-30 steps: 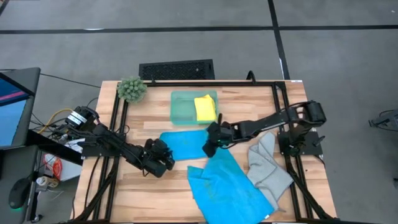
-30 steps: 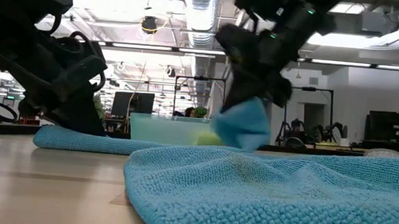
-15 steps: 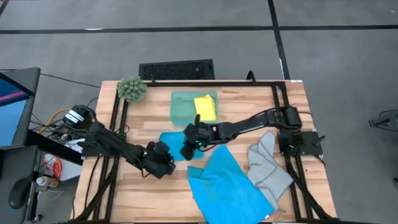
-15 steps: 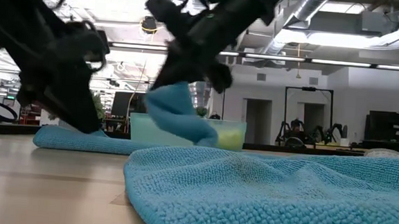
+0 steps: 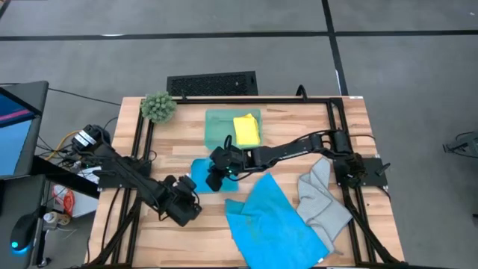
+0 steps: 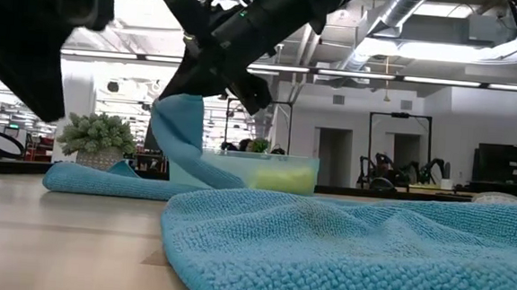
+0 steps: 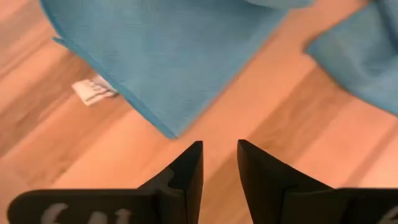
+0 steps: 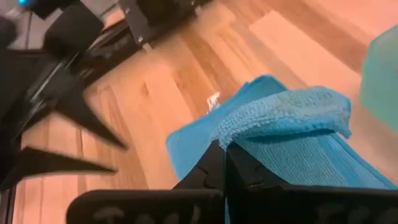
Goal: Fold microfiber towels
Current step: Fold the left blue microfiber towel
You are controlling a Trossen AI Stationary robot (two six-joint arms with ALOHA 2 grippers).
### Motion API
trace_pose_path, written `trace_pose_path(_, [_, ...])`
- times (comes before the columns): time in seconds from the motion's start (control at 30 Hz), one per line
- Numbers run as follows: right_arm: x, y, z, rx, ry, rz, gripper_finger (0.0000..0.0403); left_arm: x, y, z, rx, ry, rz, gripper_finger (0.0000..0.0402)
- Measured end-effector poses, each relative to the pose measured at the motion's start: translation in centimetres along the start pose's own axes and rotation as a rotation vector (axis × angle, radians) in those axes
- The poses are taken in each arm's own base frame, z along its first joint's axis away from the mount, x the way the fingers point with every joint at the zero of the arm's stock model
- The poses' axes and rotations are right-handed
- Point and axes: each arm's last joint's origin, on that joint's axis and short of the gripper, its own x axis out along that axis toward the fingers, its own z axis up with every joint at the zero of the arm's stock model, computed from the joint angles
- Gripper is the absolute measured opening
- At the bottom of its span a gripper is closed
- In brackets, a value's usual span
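A bright blue microfiber towel [image 5: 202,170] beside the teal tray [image 5: 218,128] is being folded over by the right tool [image 5: 216,173], clenched on its edge; laying it flat seems next, while the left tool [image 5: 184,207], slightly parted and grasping nothing, waits nearby.

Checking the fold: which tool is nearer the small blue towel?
Right. The right tool is shut on the small blue towel, lifting its edge; the left tool sits just off its corner.
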Motion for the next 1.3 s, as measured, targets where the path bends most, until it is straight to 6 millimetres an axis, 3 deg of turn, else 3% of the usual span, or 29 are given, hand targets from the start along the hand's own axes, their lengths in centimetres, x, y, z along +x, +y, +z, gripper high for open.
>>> trace_pose_path(0.47, [2.8,-0.5,-1.2,-0.004,-0.031,0.038,0.0028,-1.0,-0.4,-0.8,-0.003,-0.021,-0.014,0.0091])
trace_pose_path(0.83, [2.8,-0.1,-0.4,0.000,-0.100,0.090,0.0134,-1.0,-0.4,-0.8,-0.013,-0.032,-0.012,0.0091])
trace_pose_path(1.07, [1.7,0.0,-0.1,-0.122,-0.063,0.095,0.0203,-1.1,-0.4,-0.8,-0.010,-0.101,-0.005,0.0091])
trace_pose_path(1.17, [0.0,0.5,-0.2,-0.198,-0.012,0.008,0.0214,-1.2,-0.1,-0.8,0.010,-0.159,0.020,0.0091])
trace_pose_path(1.3, [0.2,-0.4,-2.1,-0.253,0.080,-0.156,0.0217,-1.2,0.0,-0.7,0.004,-0.175,0.032,0.0091])
